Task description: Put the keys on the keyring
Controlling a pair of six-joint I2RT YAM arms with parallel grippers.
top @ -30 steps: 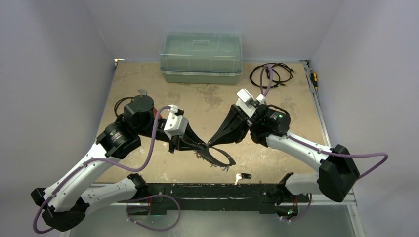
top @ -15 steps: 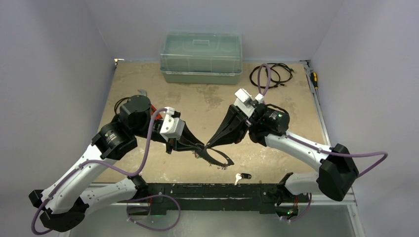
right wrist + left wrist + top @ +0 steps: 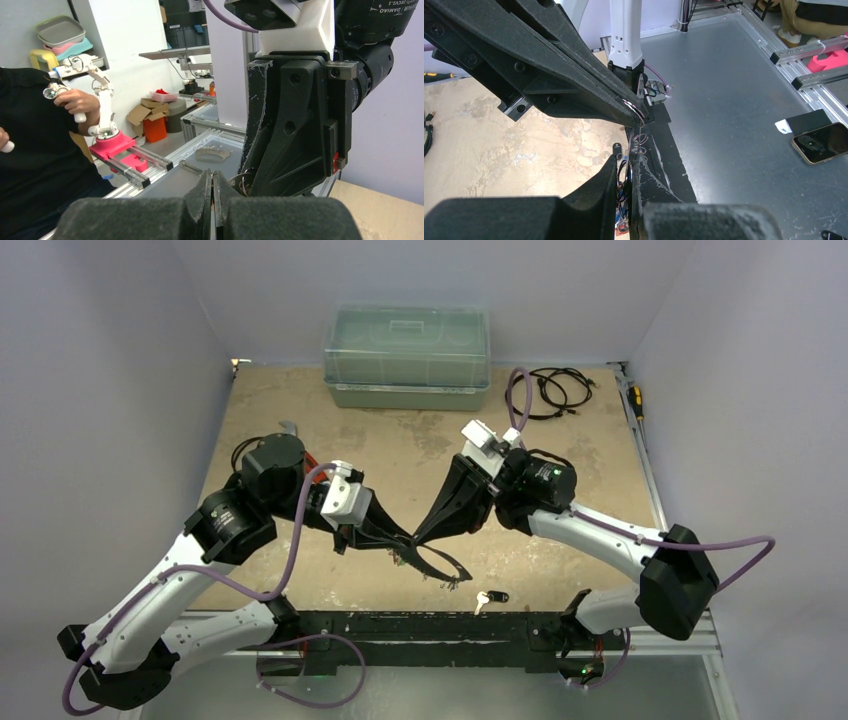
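Arms meet high over the worn tan tabletop (image 3: 300, 420), towards its 6 o'clock edge. The large flat dark crescent-shaped metal keyring (image 3: 430, 570) hangs there, slanting from the fingertips towards 4 o'clock. The left gripper (image 3: 398, 540) has its black fingers (image 3: 594, 190) drawn almost together, pinching the keyring's 10 o'clock end. The left wrist view shows the thin metal edge-on in that narrow slot, with small keys on coloured tags (image 3: 623, 192) bunched against it.

The right gripper (image 3: 420, 535) comes in from 2 o'clock with its claw pressed tight, no gap showing in its own wrist view (image 3: 212, 175). A thin silver wire loop (image 3: 638, 107) sits at its tips; I cannot tell whether it is nipped or only touching.

A loose silver key with a black plastic tag (image 3: 490, 597) lies on the table at 5 o'clock from the keyring, apart from it, just beside the black strip (image 3: 400, 625) along the near edge. A clear lidded plastic box (image 3: 407, 355) stands at 12 o'clock, and black coiled cables (image 3: 555, 390) lie at 1 o'clock.
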